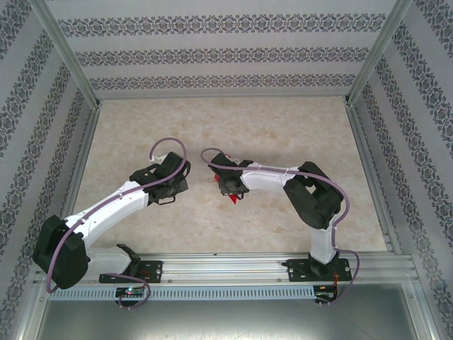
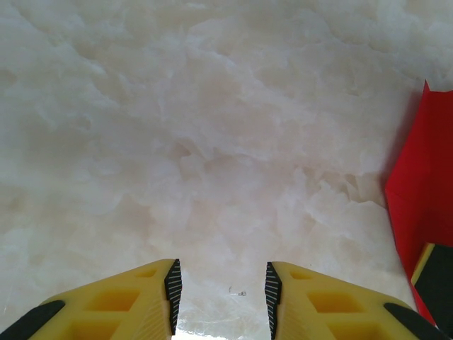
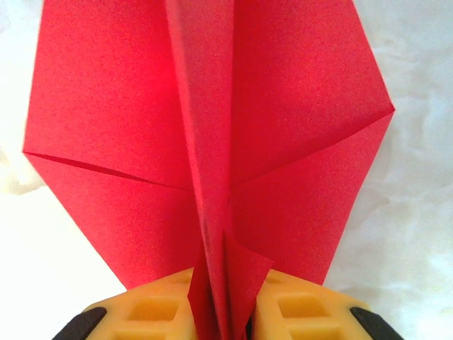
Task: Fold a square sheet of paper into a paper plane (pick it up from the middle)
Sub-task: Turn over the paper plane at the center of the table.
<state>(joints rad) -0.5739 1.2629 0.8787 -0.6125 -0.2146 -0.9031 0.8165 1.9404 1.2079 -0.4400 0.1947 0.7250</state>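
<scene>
The paper plane (image 3: 212, 127) is bright red paper folded into a pointed shape with a raised centre crease and two wings spread on the table. Its centre ridge stands between the yellow fingers of my right gripper (image 3: 223, 315), which sit slightly apart. The paper layers fan loosely between them. From above, red paper (image 1: 231, 199) peeks out beneath the right gripper (image 1: 228, 190) at mid-table. My left gripper (image 2: 221, 290) is open over bare table with nothing between its pads, just left of the plane's edge (image 2: 425, 191). In the top view the left gripper (image 1: 172, 187) is beside the right one.
The table (image 1: 283, 134) is pale marbled stone, enclosed by patterned walls and metal frame posts (image 1: 67, 49). A metal rail (image 1: 233, 265) carrying both arm bases runs along the near edge. A yellow and black finger (image 2: 433, 273) of the right gripper shows at the left wrist view's lower right.
</scene>
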